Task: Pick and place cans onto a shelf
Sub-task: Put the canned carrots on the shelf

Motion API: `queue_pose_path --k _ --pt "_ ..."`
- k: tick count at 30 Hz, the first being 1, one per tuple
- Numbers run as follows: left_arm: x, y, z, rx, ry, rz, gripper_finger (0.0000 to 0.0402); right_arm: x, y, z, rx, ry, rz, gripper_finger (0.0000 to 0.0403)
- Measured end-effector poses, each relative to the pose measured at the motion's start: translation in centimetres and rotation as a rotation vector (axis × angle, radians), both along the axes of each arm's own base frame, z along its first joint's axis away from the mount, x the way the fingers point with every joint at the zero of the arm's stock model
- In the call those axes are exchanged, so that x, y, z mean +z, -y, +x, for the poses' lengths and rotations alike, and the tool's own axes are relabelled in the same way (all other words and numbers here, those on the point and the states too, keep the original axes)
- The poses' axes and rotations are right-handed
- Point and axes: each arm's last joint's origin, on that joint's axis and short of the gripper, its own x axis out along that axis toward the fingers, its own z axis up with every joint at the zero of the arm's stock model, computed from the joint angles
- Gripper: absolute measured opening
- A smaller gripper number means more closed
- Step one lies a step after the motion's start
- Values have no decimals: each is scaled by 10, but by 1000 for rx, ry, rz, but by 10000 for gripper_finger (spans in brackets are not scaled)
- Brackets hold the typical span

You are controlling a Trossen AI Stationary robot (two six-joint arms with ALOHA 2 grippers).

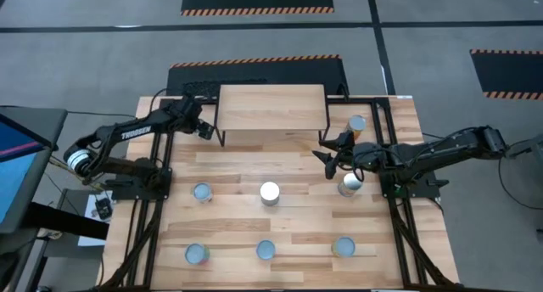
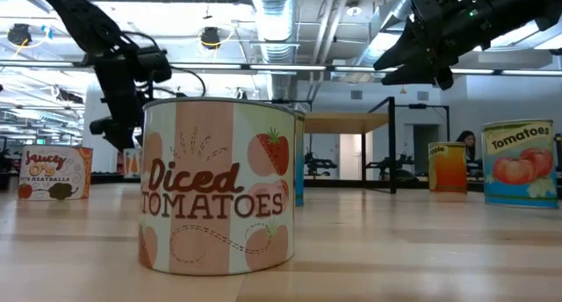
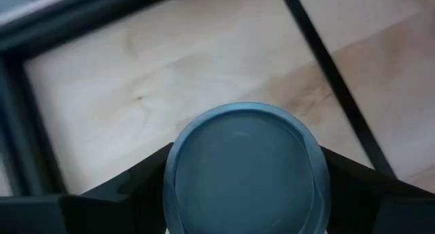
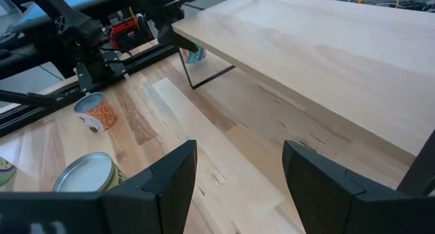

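Note:
The light-wood shelf (image 1: 271,108) stands on black legs at the table's far middle. My left gripper (image 1: 204,129) is by the shelf's left legs, shut on a can with a silvery-blue top (image 3: 248,162). My right gripper (image 1: 327,156) is open and empty, above the table just right of the shelf's front, with the shelf top ahead of it (image 4: 326,50). Other cans stand upright on the table: one right of the shelf (image 1: 357,122), one below the right gripper's arm (image 1: 349,183), two mid-table (image 1: 202,192) (image 1: 270,193), and three near the front edge. My left gripper pinches the can's side wall (image 3: 171,183) between its two fingers, one on each side just under the rim. The fingers (image 3: 129,190) come from above, pointing down. The can is upright; whether its base is on the table I cannot tell.
The front cans stand apart in a row (image 1: 197,254) (image 1: 265,249) (image 1: 344,246). In the low view a Diced Tomatoes can (image 2: 219,188) fills the foreground. Black rails (image 1: 157,199) run along the table's left and right sides. A person sits in the room behind (image 2: 463,144).

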Motion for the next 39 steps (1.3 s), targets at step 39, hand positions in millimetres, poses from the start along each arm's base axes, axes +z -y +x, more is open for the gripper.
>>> queue_pose_path --k 39 --pt "180 -6 63 -200 366 448 287 -1 0 -1 -2 -12 3 244"
